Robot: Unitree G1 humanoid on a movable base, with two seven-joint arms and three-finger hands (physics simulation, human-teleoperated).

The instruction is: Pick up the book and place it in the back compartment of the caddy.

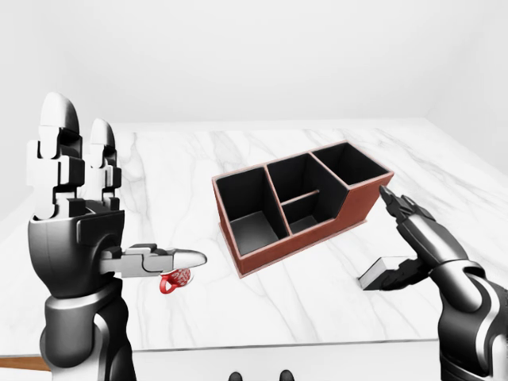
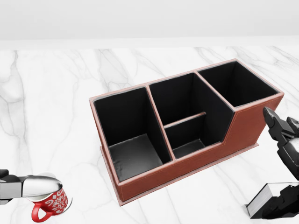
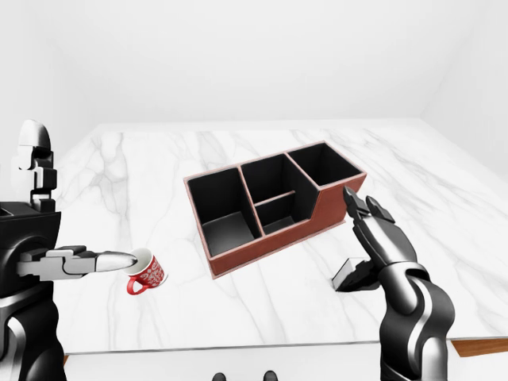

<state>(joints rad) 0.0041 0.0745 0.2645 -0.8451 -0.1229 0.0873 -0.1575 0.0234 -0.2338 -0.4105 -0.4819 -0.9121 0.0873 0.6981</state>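
The book (image 2: 259, 201), black with white page edges, lies flat on the marble table at the head view's bottom right. My right hand (image 2: 273, 161) is open over its right part: the fingers reach up and left beside the caddy's right end, and the thumb rests low against the book. The caddy (image 2: 159, 176) is red-brown leather with a black inside, set at a slant mid-table; all its compartments look empty. My left hand (image 1: 119, 198) is raised at the left, open, fingers upright and thumb pointing right.
A red mug (image 3: 145, 274) with a white pattern stands at the table's near left, just under my left thumb. The marble table (image 1: 317, 309) ends close below the book and the mug. A white wall closes the far side.
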